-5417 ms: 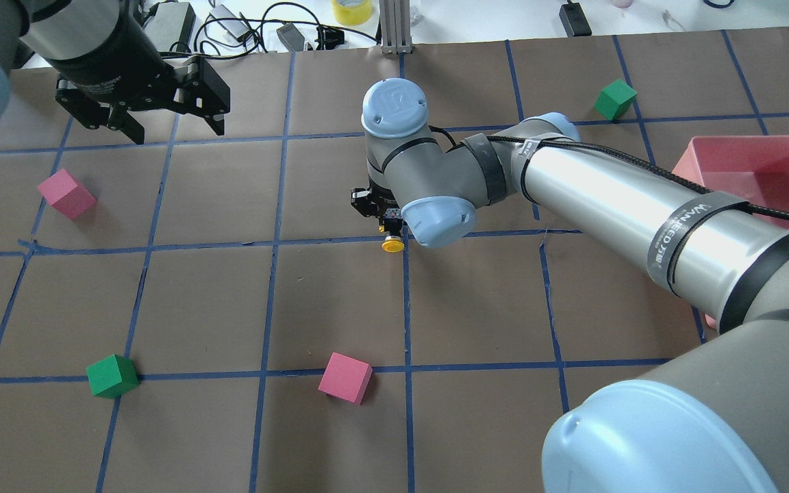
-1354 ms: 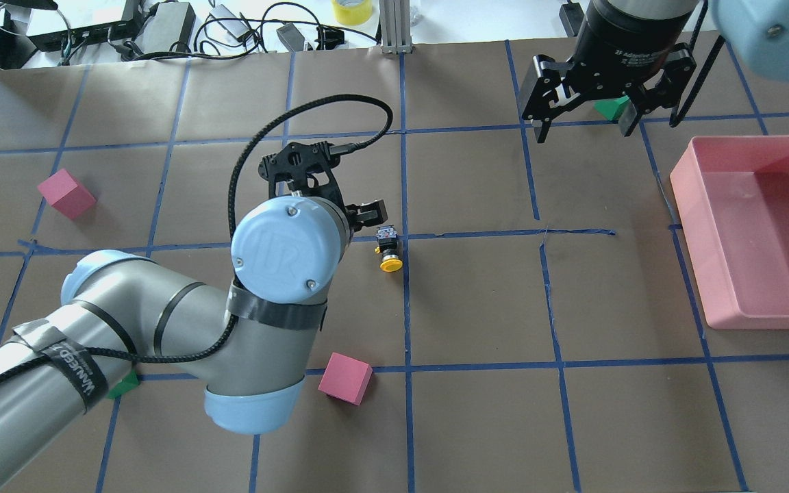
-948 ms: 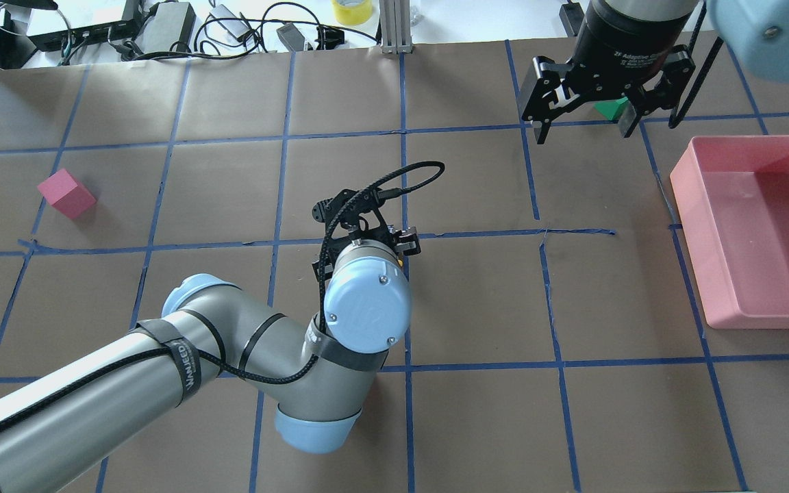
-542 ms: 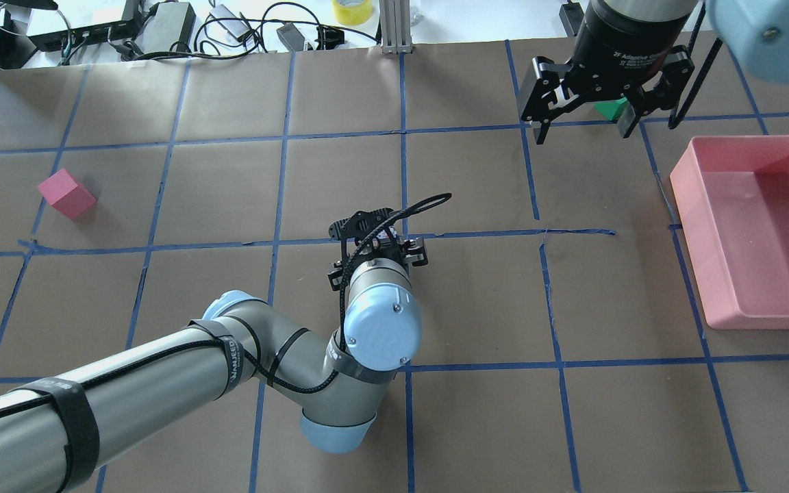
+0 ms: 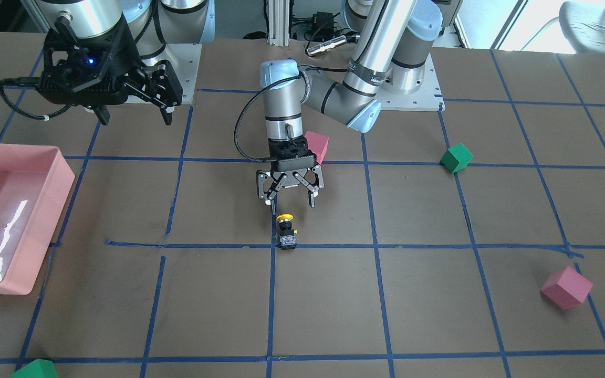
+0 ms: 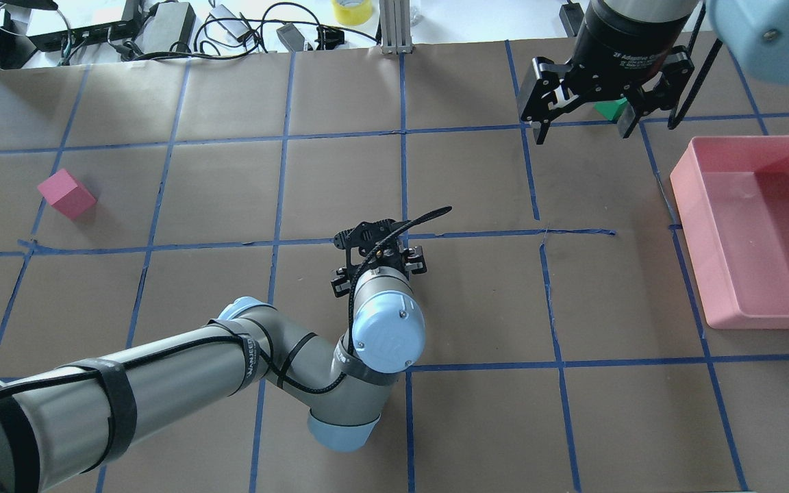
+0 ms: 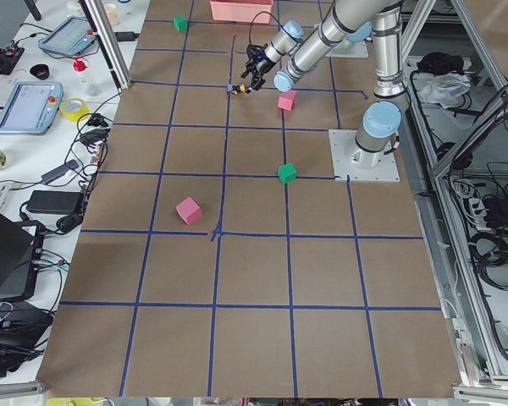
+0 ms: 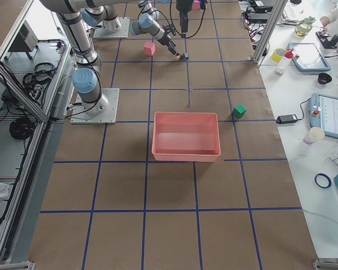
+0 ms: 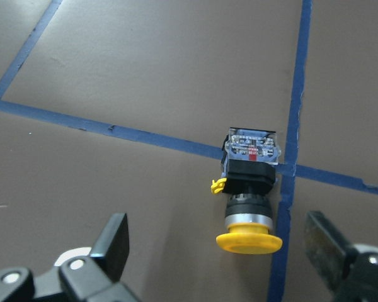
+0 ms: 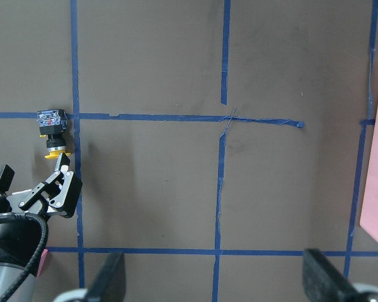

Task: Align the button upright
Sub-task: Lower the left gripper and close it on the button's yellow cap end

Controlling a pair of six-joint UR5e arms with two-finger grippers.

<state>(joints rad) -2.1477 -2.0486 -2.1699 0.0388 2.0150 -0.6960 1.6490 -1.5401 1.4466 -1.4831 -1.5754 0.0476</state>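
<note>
Button (image 5: 285, 232) sideways, far from pink bin (image 6: 757, 154)

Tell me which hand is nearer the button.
Left. The left hand hangs open just beyond the button, at its yellow cap end, not touching it. The right hand is far off, on the tray's side of the table.

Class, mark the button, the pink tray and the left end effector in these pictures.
button (image 9: 249, 182): left wrist view, on its black body.
pink tray (image 6: 750, 142): overhead view, on its far rim.
left end effector (image 5: 292, 207): front-facing view, midway between its fingertips.
</note>
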